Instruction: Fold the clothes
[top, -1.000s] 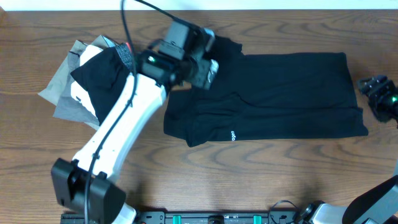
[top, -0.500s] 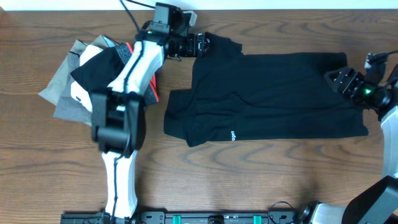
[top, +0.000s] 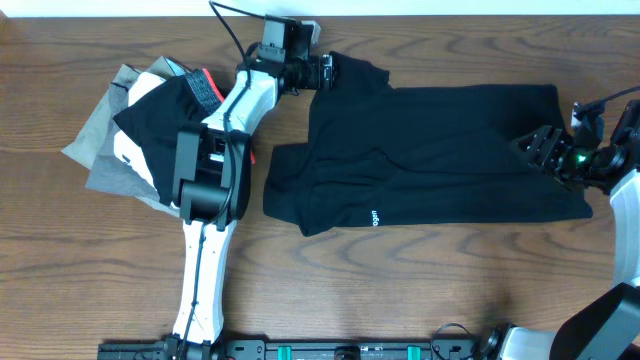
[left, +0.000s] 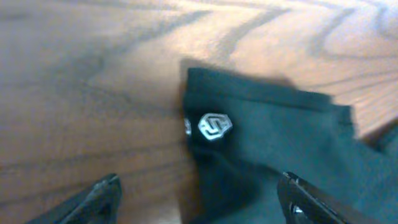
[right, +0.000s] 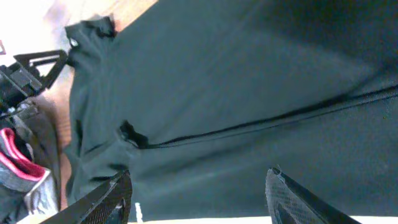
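Observation:
The black shirt (top: 430, 155) lies spread flat across the middle and right of the table, with small white lettering (top: 375, 216) near its front edge. My left gripper (top: 325, 72) is open at the shirt's far left corner. The left wrist view shows its open fingers (left: 199, 196) astride that corner's edge, with the small white logo (left: 214, 126) just ahead. My right gripper (top: 535, 148) is open over the shirt's right end. The right wrist view shows its fingers (right: 199, 193) wide apart above the black shirt fabric (right: 249, 87).
A pile of other clothes (top: 150, 125), grey, black, white and red, lies at the left of the table next to my left arm. Bare wooden table (top: 420, 290) runs along the front. The table's far edge lies just behind my left gripper.
My left arm swung from over the shirt's left part to its far left corner. My right gripper moved in from the table's right edge onto the shirt's right end.

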